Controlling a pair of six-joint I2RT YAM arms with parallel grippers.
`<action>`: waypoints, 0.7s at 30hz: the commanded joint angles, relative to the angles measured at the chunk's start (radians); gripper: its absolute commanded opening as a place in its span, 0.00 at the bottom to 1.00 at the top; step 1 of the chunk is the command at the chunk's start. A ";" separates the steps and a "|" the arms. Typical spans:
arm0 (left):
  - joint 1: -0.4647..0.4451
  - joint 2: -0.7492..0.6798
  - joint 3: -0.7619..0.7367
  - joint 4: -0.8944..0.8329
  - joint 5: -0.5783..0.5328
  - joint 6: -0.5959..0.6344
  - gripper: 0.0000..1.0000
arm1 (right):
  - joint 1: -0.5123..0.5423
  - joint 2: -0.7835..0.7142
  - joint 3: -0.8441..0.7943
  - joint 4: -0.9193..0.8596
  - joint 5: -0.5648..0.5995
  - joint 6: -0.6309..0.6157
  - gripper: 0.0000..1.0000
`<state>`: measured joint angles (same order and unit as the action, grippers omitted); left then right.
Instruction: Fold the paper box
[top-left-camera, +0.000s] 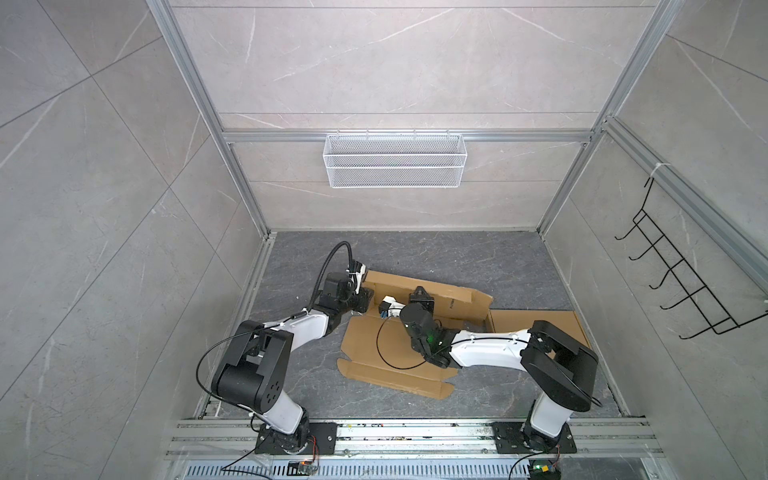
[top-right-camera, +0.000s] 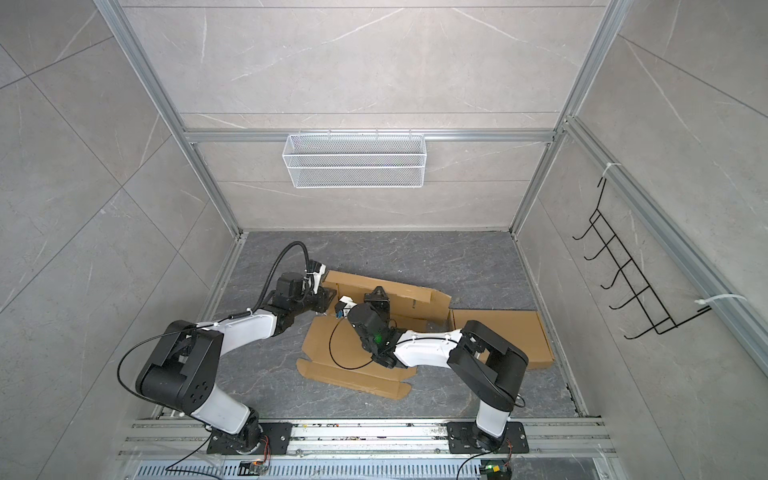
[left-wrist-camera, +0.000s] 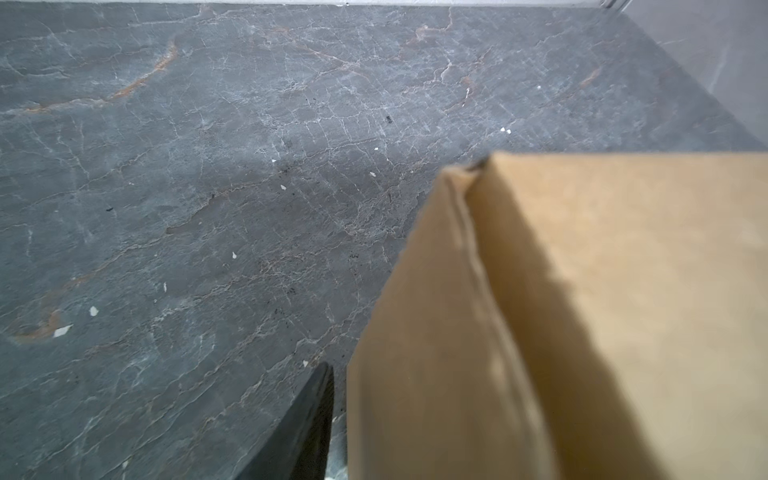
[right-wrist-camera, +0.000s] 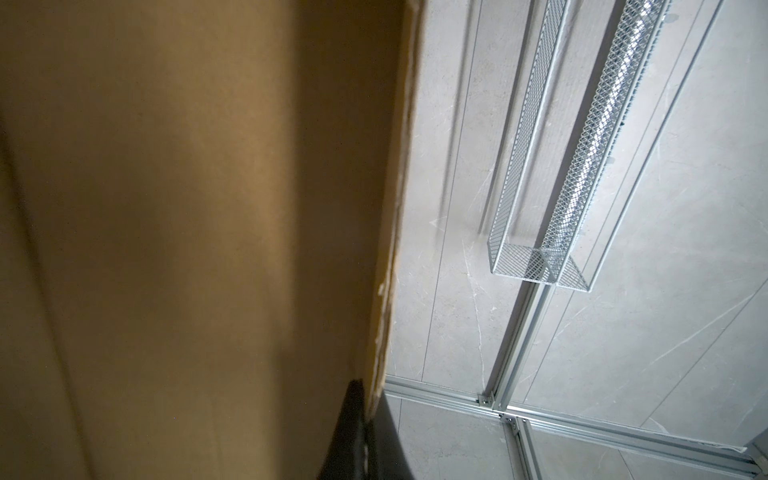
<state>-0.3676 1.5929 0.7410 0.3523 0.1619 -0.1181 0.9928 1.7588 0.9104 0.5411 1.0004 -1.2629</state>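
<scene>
Two black-and-white robot arms are extended over a dark grey marbled tabletop (top-left-camera: 478, 257), on which a brown cardboard box (top-left-camera: 374, 345) lies partly folded near the middle. In both top views its wide front panel, with narrow flaps along the near edge, is laid flat on the tabletop, while a long rear wall (top-left-camera: 453, 297) is raised behind it. The left gripper (top-left-camera: 366, 297) is placed at the left end of that raised wall. In the left wrist view a single black finger (left-wrist-camera: 309, 424) is shown just beside an upright flap of the box (left-wrist-camera: 582, 291). The opposite finger is hidden by the cardboard, so it cannot be told whether this claw is clamped on the flap or merely set around it. The right gripper (top-left-camera: 419, 293) is extended across the flat panel to the top edge of the rear wall. In the right wrist view the frayed edge of the cardboard (right-wrist-camera: 166, 208) is seen running down between two dark fingers (right-wrist-camera: 353, 432), and the claw is closed narrowly on it, so the wall is held. A further flat brown panel (top-left-camera: 511, 318) is seen to the right, partly covered by the right arm; whether it is joined to the box cannot be told. A white wire-mesh basket (top-left-camera: 395, 160) is hung on the back of the enclosure, and a black wire hook rack (top-left-camera: 683, 260) is fixed on the right-hand side
</scene>
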 joint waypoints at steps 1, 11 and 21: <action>-0.017 0.008 -0.012 0.106 -0.127 -0.064 0.34 | 0.006 0.007 0.008 -0.085 -0.055 0.031 0.00; -0.079 0.022 -0.054 0.163 -0.262 0.012 0.03 | 0.005 -0.032 0.045 -0.192 -0.076 0.146 0.00; -0.131 0.037 -0.057 0.179 -0.358 0.084 0.00 | -0.034 -0.216 0.219 -0.762 -0.441 0.676 0.45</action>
<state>-0.4873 1.6165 0.6922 0.4828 -0.1593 -0.0761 0.9798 1.6245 1.0645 0.0338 0.7597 -0.8398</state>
